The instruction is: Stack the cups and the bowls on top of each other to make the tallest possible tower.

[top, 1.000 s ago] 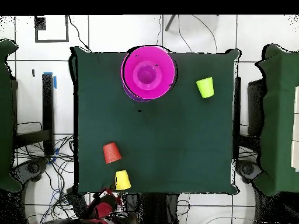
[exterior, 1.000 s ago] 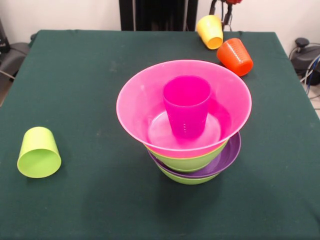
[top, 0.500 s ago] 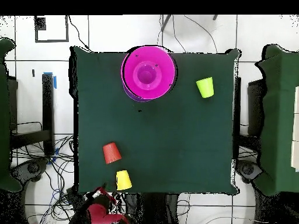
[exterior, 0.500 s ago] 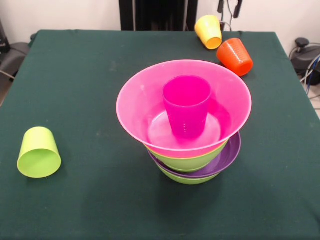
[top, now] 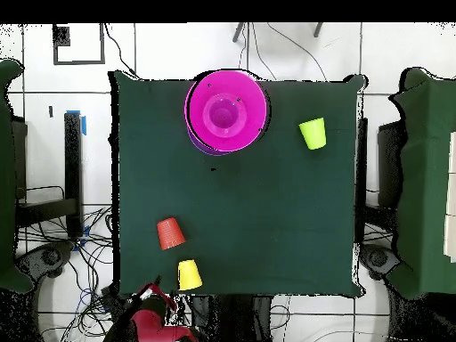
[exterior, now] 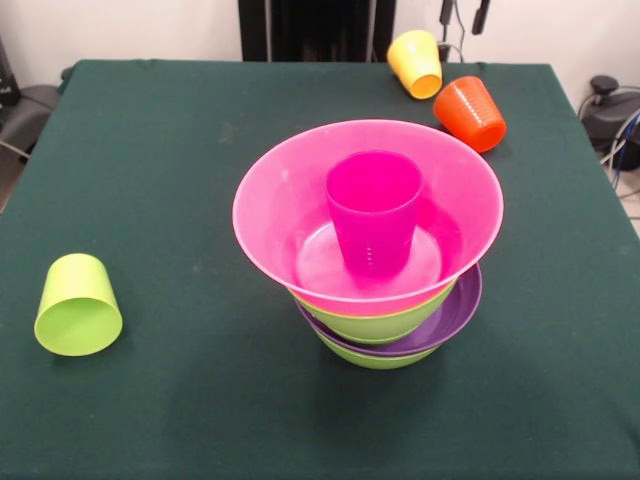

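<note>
Purple cup (exterior: 373, 212) stands upright in the pink bowl (exterior: 280, 215) atop the tower (exterior: 390, 325). Gripper (exterior: 463, 14) tips apart at the top edge, apparently released, holding nothing.

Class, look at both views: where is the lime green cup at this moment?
The lime green cup lies on its side alone near the left edge of the table in the front view, well apart from the tower; overhead it shows right of the pink bowl.

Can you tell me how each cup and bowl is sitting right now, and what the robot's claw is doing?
Purple cup: upright, inside the pink bowl.
Pink bowl: upright, top of the tower.
Purple bowl: nested between green bowls.
Lime green cup: on its side.
Yellow cup: on its side, at the table edge.
Orange cup: on its side.
Gripper: open, holding nothing.
</note>
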{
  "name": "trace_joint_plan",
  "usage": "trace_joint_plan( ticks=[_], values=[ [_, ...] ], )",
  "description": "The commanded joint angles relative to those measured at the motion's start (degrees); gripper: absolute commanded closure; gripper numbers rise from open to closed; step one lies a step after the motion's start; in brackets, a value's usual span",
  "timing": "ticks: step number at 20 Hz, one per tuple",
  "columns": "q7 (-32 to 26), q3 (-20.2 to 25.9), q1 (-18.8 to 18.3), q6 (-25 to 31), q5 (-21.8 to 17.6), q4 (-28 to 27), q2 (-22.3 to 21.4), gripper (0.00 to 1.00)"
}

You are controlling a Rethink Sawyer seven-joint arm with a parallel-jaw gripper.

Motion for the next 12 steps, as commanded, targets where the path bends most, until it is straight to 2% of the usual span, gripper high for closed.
trace_joint_plan(
  ticks=[1, 12],
  values=[
    [8.82, 3.75, -2.2, 1.92, 0.05, -3.12, 4.1, 0.0],
    [9.78, 4.05, -5.32, -3.48, -4.18, -3.24, 9.88, 0.0]
  ],
)
